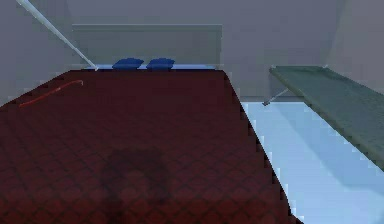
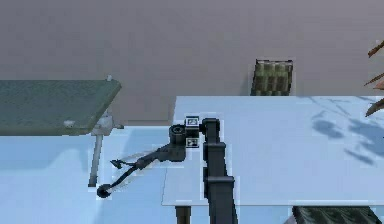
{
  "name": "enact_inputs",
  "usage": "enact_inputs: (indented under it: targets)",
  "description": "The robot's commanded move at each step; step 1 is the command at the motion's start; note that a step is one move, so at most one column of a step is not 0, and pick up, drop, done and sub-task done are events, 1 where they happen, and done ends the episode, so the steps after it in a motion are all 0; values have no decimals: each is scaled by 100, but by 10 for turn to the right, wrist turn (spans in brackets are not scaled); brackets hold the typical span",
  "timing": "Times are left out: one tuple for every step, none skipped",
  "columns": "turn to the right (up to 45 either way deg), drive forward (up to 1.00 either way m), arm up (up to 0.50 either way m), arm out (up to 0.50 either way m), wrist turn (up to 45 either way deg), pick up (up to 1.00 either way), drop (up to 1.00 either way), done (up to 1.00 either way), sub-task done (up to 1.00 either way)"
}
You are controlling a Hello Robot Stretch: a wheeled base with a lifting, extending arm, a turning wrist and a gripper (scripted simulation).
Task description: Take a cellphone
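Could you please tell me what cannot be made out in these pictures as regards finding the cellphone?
- Arm side view: pale speck on the green table, too small to name.
- Arm side view: gripper, far end too thin to make out; I cannot tell whether it holds anything.
- Arm side view: dark object, cut off by the bottom edge.
- Forward view: thin red line on the bed, too thin to identify.

Can't ID a cellphone w/ certainty. Closest candidate I see: small pale blob (image 2: 68, 124) lying low on the grey-green desk (image 2: 40, 100), right at the desk's near edge, approx midway along its visible length. Shape, colour detail too small to tell.
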Motion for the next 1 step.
enact_inputs:
  targets:
    - [0,0,0,0,450,0,0,0,0]
